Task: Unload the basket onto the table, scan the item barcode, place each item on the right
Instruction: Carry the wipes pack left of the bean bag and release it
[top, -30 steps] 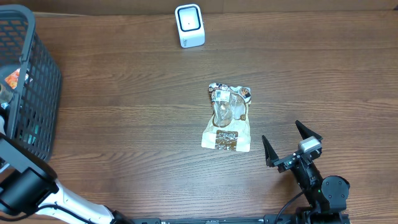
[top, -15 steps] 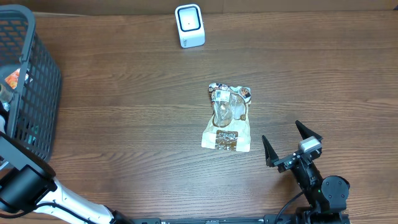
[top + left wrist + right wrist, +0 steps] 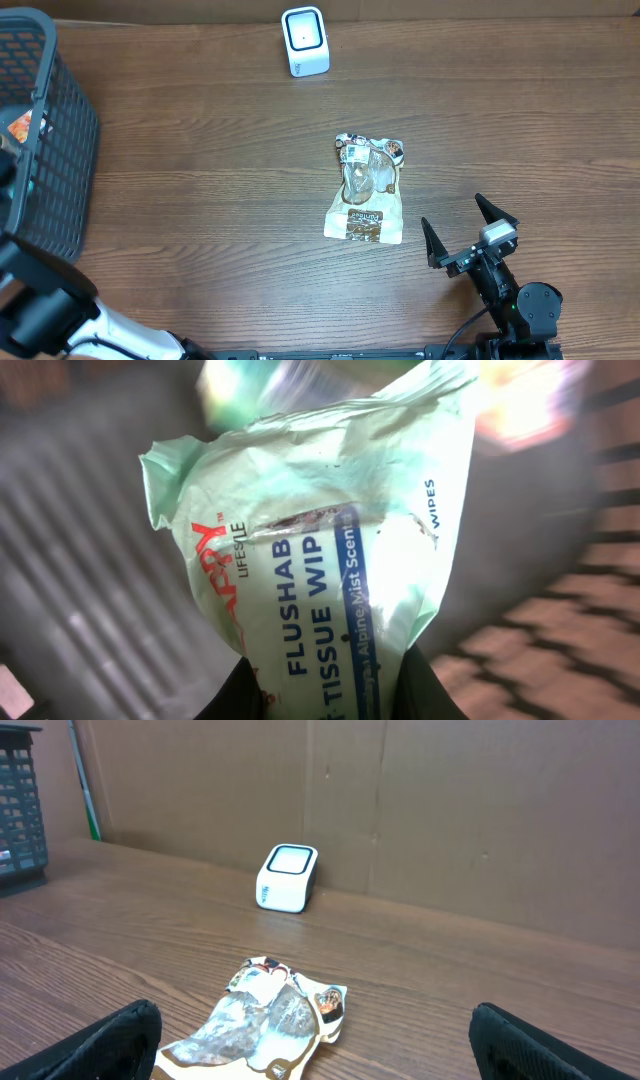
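pinching the lower end of a wipes pack, the left gripper has its dark fingers pressed in on either side of the pale green film. the pack fills the wrist view, with dark slatted walls blurred behind it. from overhead the left arm reaches into the basket at the left edge of the table, so the pack is inside or just over the basket; the gripper itself is hidden there. the right gripper rests spread wide and holds nothing, near a snack bag lying flat mid-table. the scanner stands at the far edge, well apart from the basket.

the pack looks soft, light and crinkly, with slick film likely to sag and twist under a pinch at one end. a hold across the sealed end seam seems safest, leaving the printed faces free. no barcode shows on the visible face, so it probably sits on the other side and would need turning toward the scanner.
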Controlling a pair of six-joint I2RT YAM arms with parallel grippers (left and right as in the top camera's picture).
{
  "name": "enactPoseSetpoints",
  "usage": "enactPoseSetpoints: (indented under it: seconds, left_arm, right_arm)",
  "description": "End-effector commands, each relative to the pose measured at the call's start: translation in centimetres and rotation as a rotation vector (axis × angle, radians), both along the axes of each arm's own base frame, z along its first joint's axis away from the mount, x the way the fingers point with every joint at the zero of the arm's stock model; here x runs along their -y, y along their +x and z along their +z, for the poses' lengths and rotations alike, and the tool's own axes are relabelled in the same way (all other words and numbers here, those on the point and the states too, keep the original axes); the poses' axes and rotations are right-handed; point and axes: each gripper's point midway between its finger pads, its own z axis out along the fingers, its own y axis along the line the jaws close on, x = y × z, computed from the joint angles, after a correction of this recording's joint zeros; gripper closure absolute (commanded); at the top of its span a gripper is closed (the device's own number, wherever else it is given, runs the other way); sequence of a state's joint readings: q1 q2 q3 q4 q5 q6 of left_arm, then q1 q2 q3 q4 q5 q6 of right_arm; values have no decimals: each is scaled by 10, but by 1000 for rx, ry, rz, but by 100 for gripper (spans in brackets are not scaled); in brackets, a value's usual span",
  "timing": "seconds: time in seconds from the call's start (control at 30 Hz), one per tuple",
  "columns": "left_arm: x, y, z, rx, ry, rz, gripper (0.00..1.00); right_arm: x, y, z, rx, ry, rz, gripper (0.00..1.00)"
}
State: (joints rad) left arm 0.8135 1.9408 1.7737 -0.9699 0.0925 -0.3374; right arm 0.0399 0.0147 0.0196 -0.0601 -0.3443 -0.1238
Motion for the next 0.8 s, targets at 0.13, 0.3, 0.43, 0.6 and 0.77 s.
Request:
enactPoseSetpoints:
  seconds: [0.13, 0.3, 0.43, 0.6, 0.77]
  left_arm:
    - [58, 14, 207, 495, 166, -191, 84]
    - [126, -6, 274, 658, 202, -356, 85]
    - [191, -16, 272, 610, 171, -529, 85]
    - [261, -11, 223, 407, 84, -715, 83]
    - [322, 7, 149, 195, 37, -883, 83]
  right_arm:
    - [-1, 0, -2, 4, 7, 5, 0]
    - [-1, 0, -2, 4, 7, 5, 0]
    - [-1, 0, -2, 4, 7, 5, 0]
    - [-1, 0, -2, 4, 7, 5, 0]
    - [-1, 0, -2, 4, 7, 5, 0]
